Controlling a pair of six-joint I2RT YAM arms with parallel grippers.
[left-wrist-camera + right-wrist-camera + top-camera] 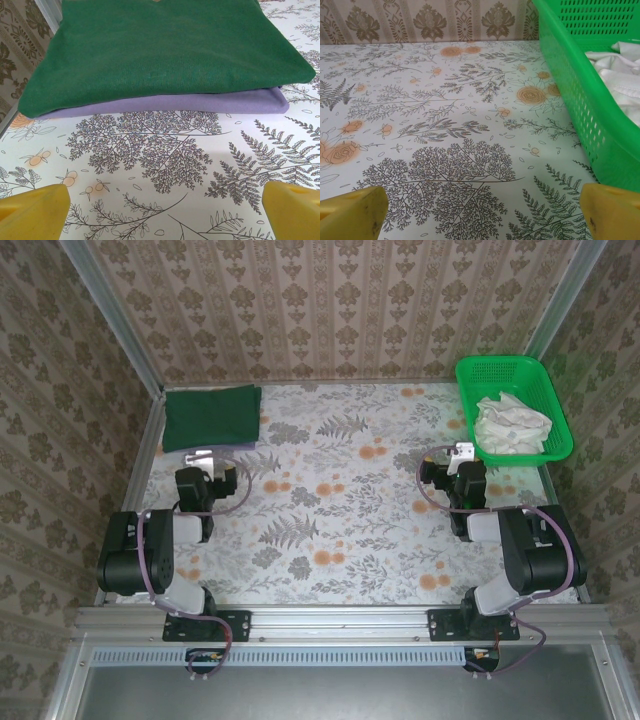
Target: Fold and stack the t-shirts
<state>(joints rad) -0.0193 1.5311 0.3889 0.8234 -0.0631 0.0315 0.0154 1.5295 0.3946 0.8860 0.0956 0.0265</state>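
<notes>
Two folded t-shirts stacked at the far left of the table, both grippers parted over bare tabletop.

Near the front edge, both arms bend over the floral table [340, 510]. The left gripper [162, 217] sits on the left side with its yellow fingers [32, 212] spread wide above the patterned surface. The right gripper [480, 215] on the right side is spread just as wide above the fern print. Just beyond the left gripper, in the far left corner, the dark green t-shirt [165, 50] lies folded flat on top of the lilac t-shirt [200, 102], whose edge shows beneath it along the near side and at the right end. Beyond and to the right of the right gripper, at the far right, a bright green mesh basket [545, 390] holds crumpled white cloth [512, 425].
</notes>
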